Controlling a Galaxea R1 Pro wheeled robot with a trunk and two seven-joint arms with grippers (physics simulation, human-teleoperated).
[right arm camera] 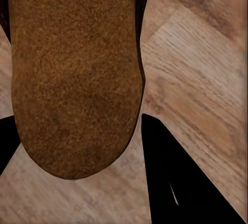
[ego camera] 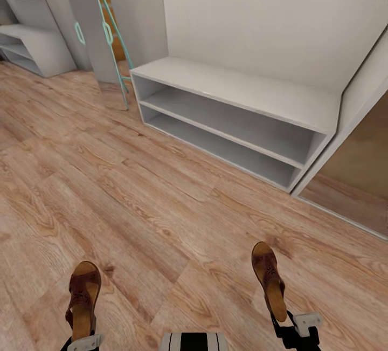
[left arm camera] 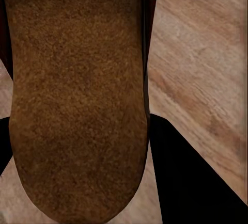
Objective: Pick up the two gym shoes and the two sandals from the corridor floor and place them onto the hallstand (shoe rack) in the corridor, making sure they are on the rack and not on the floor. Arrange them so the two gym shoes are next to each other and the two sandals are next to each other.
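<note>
**Both hands carrying sandals toward a grey shelf unit**

The left hand (ego camera: 82, 340) is closing around the heel end of one sandal (ego camera: 83, 300), toe pointing out ahead of it, and the right hand (ego camera: 293, 325) is doing the same with the other sandal (ego camera: 269, 280). Each one is clamped on its shoe; in the wrist views the tan footbed is running straight out between the dark fingers (left arm camera: 181, 182), with the corridor floor (ego camera: 161, 200) passing underneath.

Well ahead of both hands, a low light-grey unit (ego camera: 237, 92) with two open shelves and a flat top is waiting against the wall. Its upper part is out of frame, so I cannot tell whether this is the hallstand itself. A second grey shelving piece (ego camera: 37, 49) is sitting far off beyond the left hand. No gym shoes in sight from here.

The risks, as I judge them: each grip is only at the heel, so a long sandal could be swinging or slipping loose during travel. Setting down on the wrong unit would spoil the job, and releasing near the front edge could be tipping a sandal back to the floor
</note>
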